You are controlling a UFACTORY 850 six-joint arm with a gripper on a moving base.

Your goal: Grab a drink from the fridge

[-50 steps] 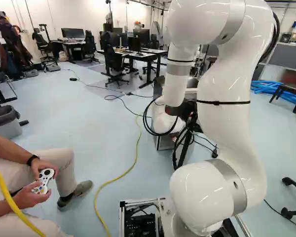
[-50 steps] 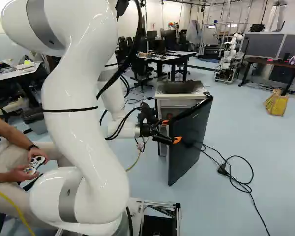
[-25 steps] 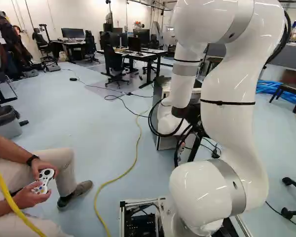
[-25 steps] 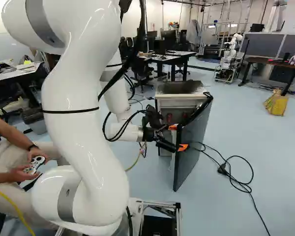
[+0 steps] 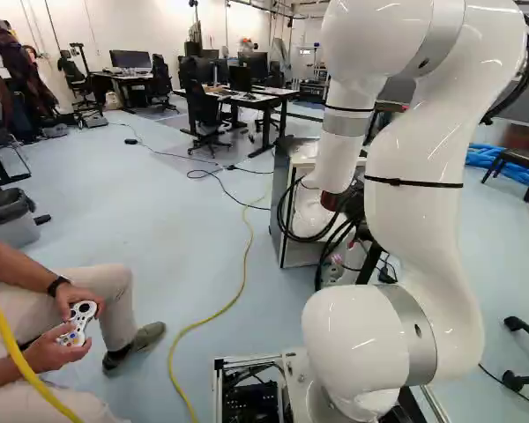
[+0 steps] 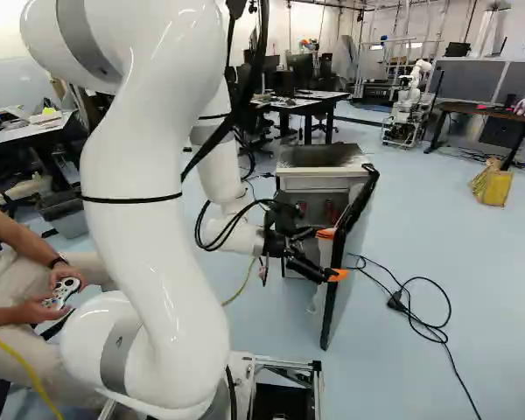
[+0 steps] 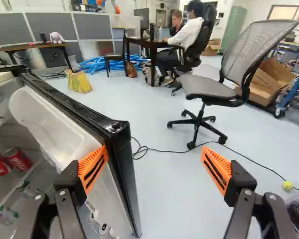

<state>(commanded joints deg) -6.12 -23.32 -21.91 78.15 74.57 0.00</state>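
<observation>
The gripper [image 6: 334, 255] is at the door of the low fridge [image 6: 319, 180] in the right base view. In the wrist view the gripper [image 7: 154, 158] stands wide open, holding nothing. One finger's orange pad [image 7: 93, 168] overlaps the white inner side of the fridge door [image 7: 120, 130], near its black edge; whether it touches is unclear. The door stands well open, its inside facing the arm in the right base view. Past that same finger, inside the fridge, lie two red cans [image 7: 19, 159] on a shelf, with bottles [image 7: 6, 215] lower down, partly hidden.
An office chair [image 7: 209, 92] stands ahead of the gripper, and a black cable [image 6: 424, 328] lies on the floor beside the fridge. A yellow cable [image 5: 238, 295] crosses the floor. Farther back stand desks [image 5: 234, 95] and another robot [image 6: 411, 101].
The fridge door has swung wider open, baring more of its inside. My arm and open gripper have moved rightward in the base views along with it. The base has not moved.
</observation>
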